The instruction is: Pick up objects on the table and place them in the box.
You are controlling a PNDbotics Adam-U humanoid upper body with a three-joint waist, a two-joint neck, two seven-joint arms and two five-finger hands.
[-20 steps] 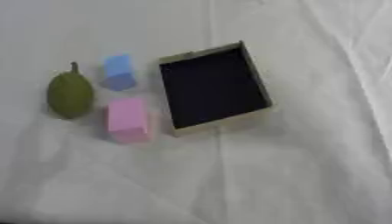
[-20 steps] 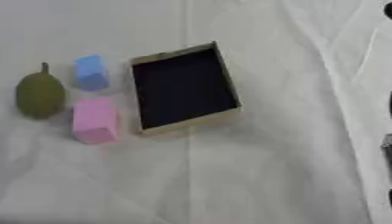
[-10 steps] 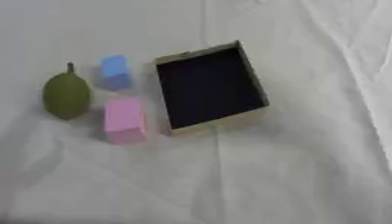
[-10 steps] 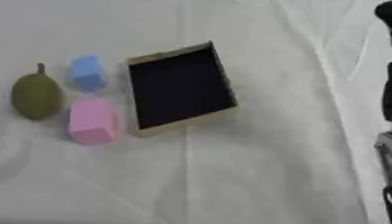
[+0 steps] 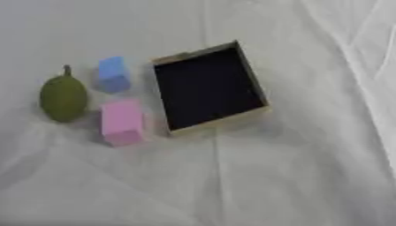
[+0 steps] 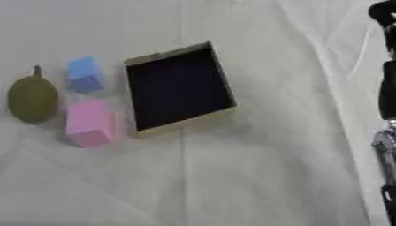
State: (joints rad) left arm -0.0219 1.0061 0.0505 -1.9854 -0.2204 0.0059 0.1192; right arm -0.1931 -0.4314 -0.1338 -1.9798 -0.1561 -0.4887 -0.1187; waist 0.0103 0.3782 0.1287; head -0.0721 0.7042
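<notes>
Left eye view showed the worktop (image 5: 294,185) under a creased white cloth, with the shallow tan cardboard box with a dark interior (image 5: 207,92) at frame centre, empty. Left of it, all apart from one another, lay three items: a green pear-shaped fruit with a short stem (image 5: 63,97) at far left, a small light-blue block (image 5: 113,74) just beside the box's upper-left corner, and a pink rectangular block (image 5: 121,121) near its lower-left corner.

Neither robot hand appeared. Right eye view showed only a black arm segment (image 6: 386,84) along the right edge, so hand state could not be told.

Judgement: no pick had begun and nothing was in the box. Next move calls for a hand to reach across to one item, likely the pink block nearest the box.

No brand, label or writing was readable.
</notes>
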